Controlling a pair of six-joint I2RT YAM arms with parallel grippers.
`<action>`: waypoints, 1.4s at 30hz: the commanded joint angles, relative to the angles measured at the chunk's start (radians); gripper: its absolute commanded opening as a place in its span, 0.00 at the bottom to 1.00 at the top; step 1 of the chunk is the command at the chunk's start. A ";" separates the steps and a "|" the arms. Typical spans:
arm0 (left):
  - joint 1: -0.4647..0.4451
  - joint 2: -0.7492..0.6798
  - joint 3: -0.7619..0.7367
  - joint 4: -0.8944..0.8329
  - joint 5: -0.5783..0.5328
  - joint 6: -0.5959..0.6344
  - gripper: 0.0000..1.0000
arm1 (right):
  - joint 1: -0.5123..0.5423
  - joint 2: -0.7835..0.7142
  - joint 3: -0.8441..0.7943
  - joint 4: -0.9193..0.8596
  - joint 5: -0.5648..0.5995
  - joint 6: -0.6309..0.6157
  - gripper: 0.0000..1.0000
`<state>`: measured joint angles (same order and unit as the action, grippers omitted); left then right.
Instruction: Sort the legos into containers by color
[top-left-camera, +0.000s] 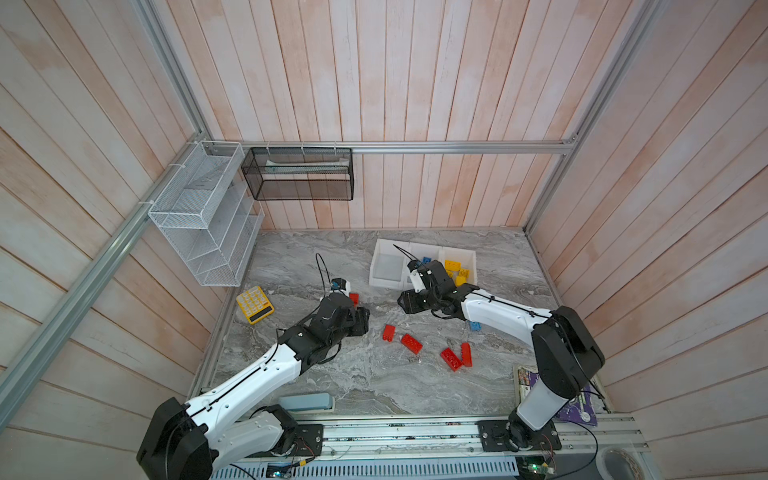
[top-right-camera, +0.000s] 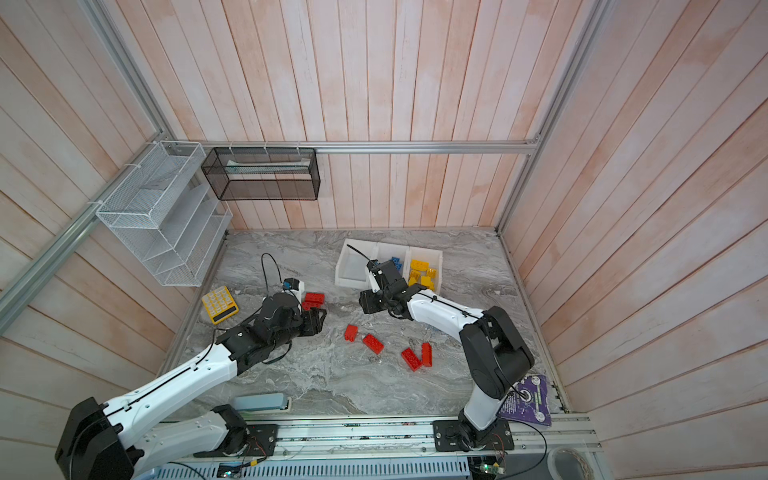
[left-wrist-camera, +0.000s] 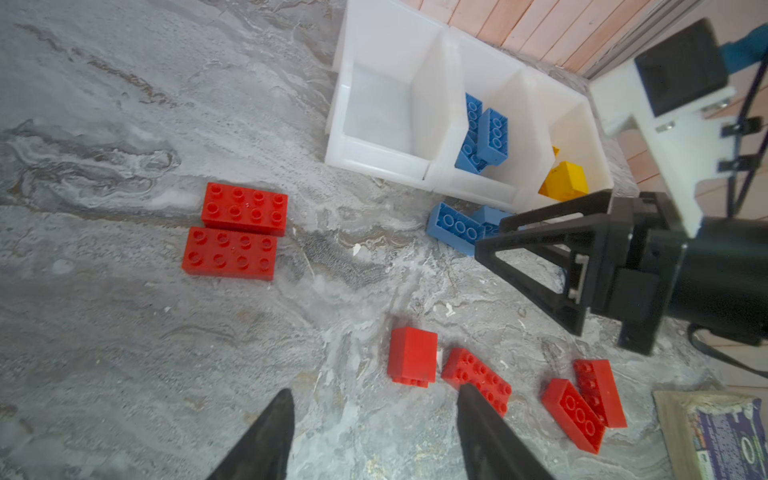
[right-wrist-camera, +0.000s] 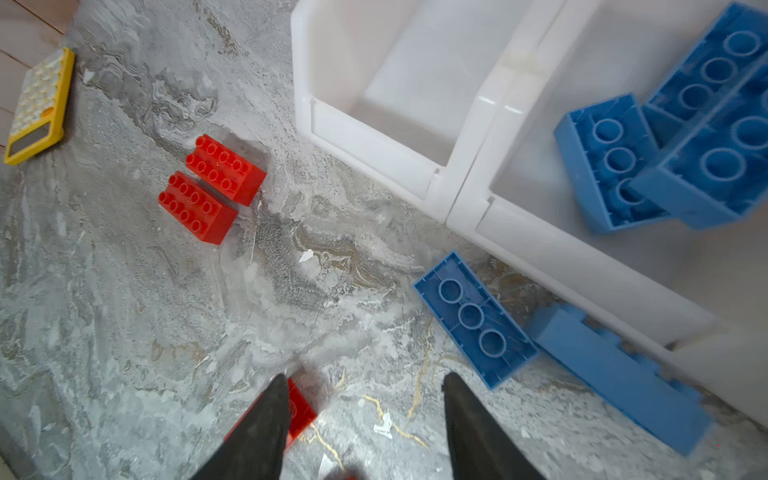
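Lying on the grey marble tabletop (left-wrist-camera: 124, 332), chunky red studded plastic bricks (left-wrist-camera: 245, 210) await the empty end bin (left-wrist-camera: 374, 156) of three joined white plastic containers (left-wrist-camera: 473, 189). The left gripper (left-wrist-camera: 376, 390) and right gripper (right-wrist-camera: 366, 376) hover, jaws apart, empty. Best bet: straddle one brick squarely before closing.

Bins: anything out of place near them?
Yes. Outside the middle bin, right at its front, two bricks lie on the table: an upside-down blue lego, hollow side up, and a second blue lego, seemingly on its side. They look spilled or missed; the other blue legos sit inside that bin.
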<state>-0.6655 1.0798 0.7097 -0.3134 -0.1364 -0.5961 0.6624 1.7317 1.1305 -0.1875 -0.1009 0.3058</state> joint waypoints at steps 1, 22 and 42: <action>0.006 -0.041 -0.035 -0.009 -0.027 -0.026 0.64 | 0.005 0.044 0.051 -0.048 0.069 -0.031 0.60; 0.012 -0.006 -0.039 0.001 -0.025 0.001 0.65 | 0.003 0.193 0.125 -0.114 0.144 -0.061 0.60; 0.012 -0.021 -0.055 0.002 -0.017 -0.004 0.65 | 0.063 0.012 0.050 -0.122 0.060 -0.009 0.58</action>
<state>-0.6590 1.0702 0.6651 -0.3191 -0.1444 -0.6064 0.7246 1.7802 1.1458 -0.2810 -0.0254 0.2882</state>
